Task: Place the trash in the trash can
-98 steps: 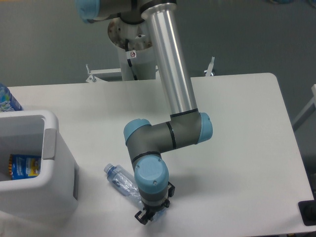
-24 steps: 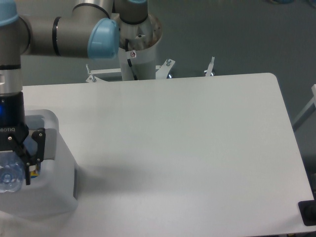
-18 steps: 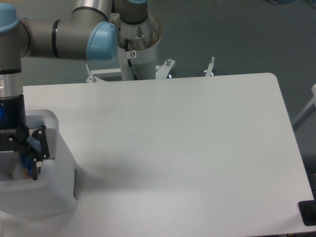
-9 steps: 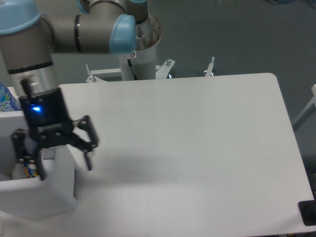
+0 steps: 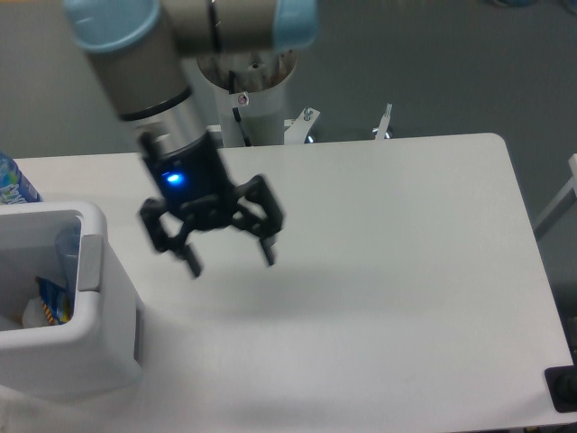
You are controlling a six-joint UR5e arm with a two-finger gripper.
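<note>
Setting: a white table (image 5: 388,271) with a grey and pale-blue robot arm reaching over it from the far side.
Pincer: the black two-finger pincer (image 5: 228,259) hangs above bare tabletop, right of the bin, with a blue light glowing on its wrist. Its fingers are spread wide apart and nothing is between them.
Trash can: a white boxy plastic bin with thick rounded walls (image 5: 95,307) stands at the left edge of the table.
Wrapper: the crumpled blue foil snack wrapper with colourful print (image 5: 54,302) lies inside the bin, low against its right wall.
Bottle: the crushed clear plastic bottle (image 5: 65,248) seems to rest inside the bin too, a faint bluish shape leaning on the inner wall; its outline is hard to make out.
Other: an uncrushed bottle with a blue-and-white label (image 5: 13,183) peeks in behind the bin, on the table.
Progress: both pieces of trash appear to be in the bin and none lies on the tabletop, so I judge the task essentially done, with only the arm left to clear.
</note>
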